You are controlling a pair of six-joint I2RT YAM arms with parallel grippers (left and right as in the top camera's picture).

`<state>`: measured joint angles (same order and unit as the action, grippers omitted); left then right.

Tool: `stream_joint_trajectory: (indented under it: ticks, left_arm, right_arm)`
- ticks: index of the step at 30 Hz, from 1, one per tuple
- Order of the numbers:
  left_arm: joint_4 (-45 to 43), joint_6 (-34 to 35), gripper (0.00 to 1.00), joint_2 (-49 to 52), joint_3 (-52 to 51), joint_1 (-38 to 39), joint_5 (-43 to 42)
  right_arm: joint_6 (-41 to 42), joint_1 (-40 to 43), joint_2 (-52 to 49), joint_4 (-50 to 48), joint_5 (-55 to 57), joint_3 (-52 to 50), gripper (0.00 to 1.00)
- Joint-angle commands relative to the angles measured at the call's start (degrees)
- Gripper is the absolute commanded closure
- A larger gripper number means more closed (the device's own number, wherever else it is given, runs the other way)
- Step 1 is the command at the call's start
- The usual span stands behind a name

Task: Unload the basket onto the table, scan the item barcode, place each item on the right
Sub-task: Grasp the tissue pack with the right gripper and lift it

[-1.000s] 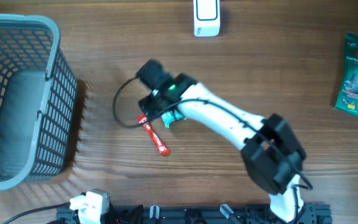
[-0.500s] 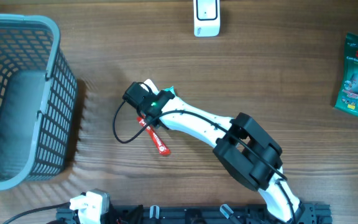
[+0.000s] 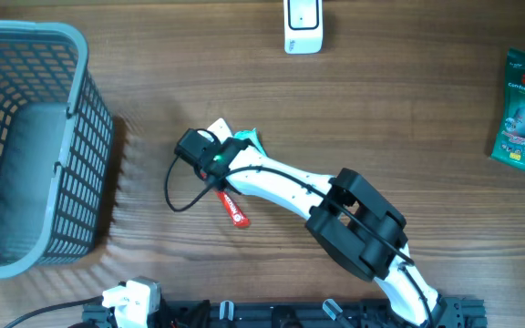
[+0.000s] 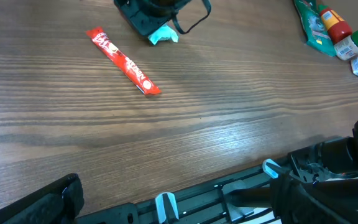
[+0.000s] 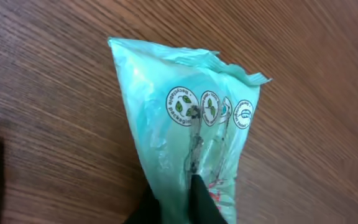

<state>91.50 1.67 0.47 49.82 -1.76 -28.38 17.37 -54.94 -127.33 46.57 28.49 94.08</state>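
Cannot see the lower end of the mint-green crinkled plastic packet (image 5: pixel 179 124), cropped with the right gripper (image 5: pixel 180 204) at the wrist view's bottom edge, nor read its tiny seals.

R arm (image 3: pixel 281 187) reaching fwd-left, R gripper (image 5: pixel 178 198) pinched on teal packet (image 5: pixel 166 118), L gripper (image 4: pixel 179 186) spread wide

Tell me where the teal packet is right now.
Overhead, the teal packet sits mid-table, pinched in the right gripper, beside the red stick packet and to the right of the basket.
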Motion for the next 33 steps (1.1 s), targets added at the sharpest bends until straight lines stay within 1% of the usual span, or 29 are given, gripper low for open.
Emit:
stream_joint_trajectory:
  ticks: [1, 4, 7, 9, 12, 15, 17, 19, 26, 28, 33]
  left_arm:
    - [-0.1, 0.1, 0.00, -0.2, 0.0, 0.0, -0.1]
    - [-0.1, 0.1, 0.00, -0.2, 0.0, 0.0, -0.1]
    - [-0.1, 0.1, 0.00, -0.2, 0.0, 0.0, -0.1]
    - [-0.1, 0.1, 0.00, -0.2, 0.0, 0.0, -0.1]
    - [-0.1, 0.1, 0.00, -0.2, 0.0, 0.0, -0.1]
    - [-0.1, 0.1, 0.00, -0.2, 0.0, 0.0, -0.1]
    - [-0.1, 0.1, 0.00, -0.2, 0.0, 0.0, -0.1]
    - [-0.1, 0.1, 0.00, -0.2, 0.0, 0.0, -0.1]
    - [-0.1, 0.1, 0.00, -0.2, 0.0, 0.0, -0.1]
    - [-0.1, 0.1, 0.00, -0.2, 0.0, 0.0, -0.1]
    - [-0.1, 0.1, 0.00, -0.2, 0.0, 0.0, -0.1]
  right_arm:
    - [2.3, 0.7, 0.6, 2.8, -9.8, 2.4, 0.95]
    - [1.7, 2.9, 5.5, 3.2, -21.9, 3.1, 0.96]
    - [-3.7, 7.7, 11.3, 4.6, -39.8, 3.1, 0.96]
    - [-10.0, 11.8, 13.7, 5.9, -54.2, 3.1, 0.96]
    - [-20.3, 18.3, 14.3, 10.0, -76.4, 3.1, 0.95]
    - [-27.9, 24.2, 14.3, 14.5, -88.9, 1.0, 0.95]
    - [-34.8, 26.6, 14.3, 16.7, -94.7, -1.5, 0.95]
    - [-41.3, 27.7, 14.3, 17.3, -97.7, -5.5, 0.96]
    - [-54.4, 27.4, 14.3, 15.2, -112.3, -19.5, 0.95]
    - [-56.4, 27.4, 14.3, 13.0, -115.9, -23.1, 0.95]
    - [-56.4, 27.4, 14.3, 10.9, -121.3, -28.5, 0.95]
